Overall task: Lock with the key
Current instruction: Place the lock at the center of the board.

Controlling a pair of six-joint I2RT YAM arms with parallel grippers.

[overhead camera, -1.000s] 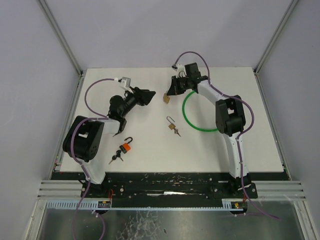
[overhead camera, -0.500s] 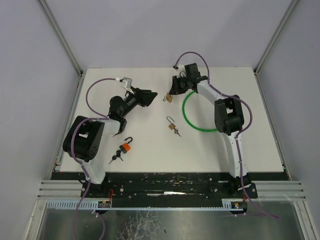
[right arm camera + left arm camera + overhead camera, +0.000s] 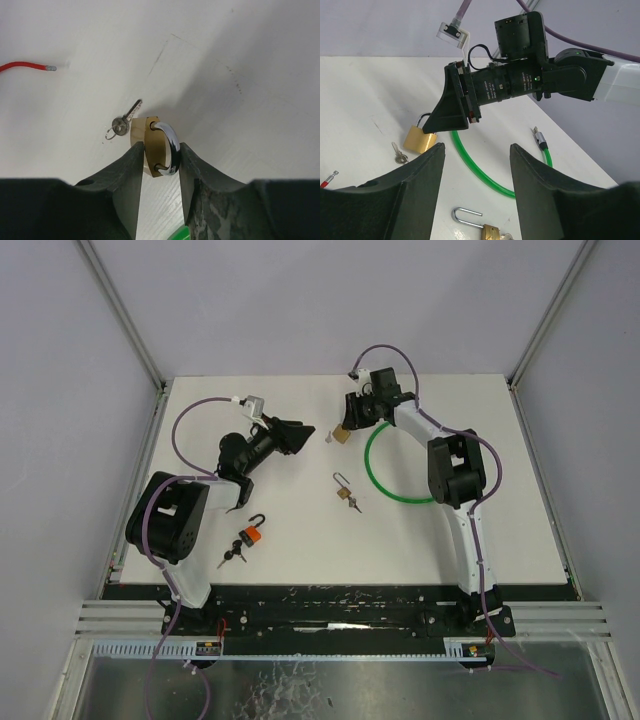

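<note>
Nearest the arm bases, well back from the left gripper (image 3: 300, 430), an orange-bodied padlock with an open steel shackle (image 3: 252, 535) lies on the white table (image 3: 520, 530), with dark keys touching it. Between the two grippers, and nearer the bases than both, rests a small brass padlock with a raised shackle (image 3: 343, 490), keys at its body. The left gripper hovers with its fingers held well apart and nothing between them, pointing toward the right gripper (image 3: 343, 430). Farther on, the right gripper reaches down over a brass padlock with a closed chrome shackle (image 3: 152, 146). Its two dark fingers (image 3: 127, 175) stand partly spread on either side of the lock, very close to it. I cannot tell whether they press on it or merely flank it. Just outside that gripper's left finger, a small silver key on a ring (image 3: 122, 122) lies flat on the table, next to the lock's body. A green cable loop (image 3: 372, 480) lies under the right forearm, just behind that gripper. A red-sheathed wire tip (image 3: 25, 66) lies beyond the key, well apart from it.
</note>
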